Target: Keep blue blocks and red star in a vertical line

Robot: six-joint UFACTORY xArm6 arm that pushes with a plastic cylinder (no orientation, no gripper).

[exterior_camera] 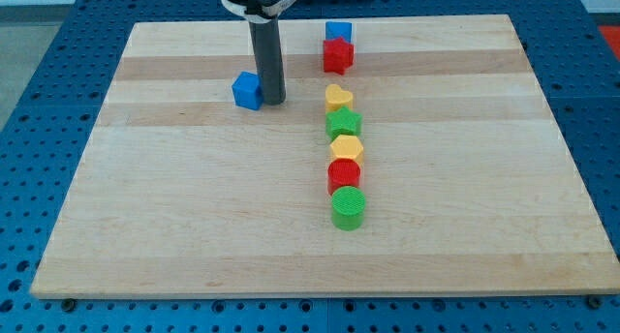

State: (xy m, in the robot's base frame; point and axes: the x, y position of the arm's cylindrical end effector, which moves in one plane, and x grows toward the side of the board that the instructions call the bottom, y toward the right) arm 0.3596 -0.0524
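A blue cube [247, 90] sits on the wooden board [145, 207] left of centre near the view's top. My tip [273, 102] stands right beside it, touching or almost touching its right side. A second blue block [338, 31] lies at the view's top, with the red star [338, 55] directly below and against it. The blue cube is well left of that pair.
Below the red star runs a vertical column: a yellow heart [338, 97], a green star-like block [343, 123], a yellow hexagon [346, 147], a red round block [344, 174] and a green cylinder [349, 208]. A blue perforated table surrounds the board.
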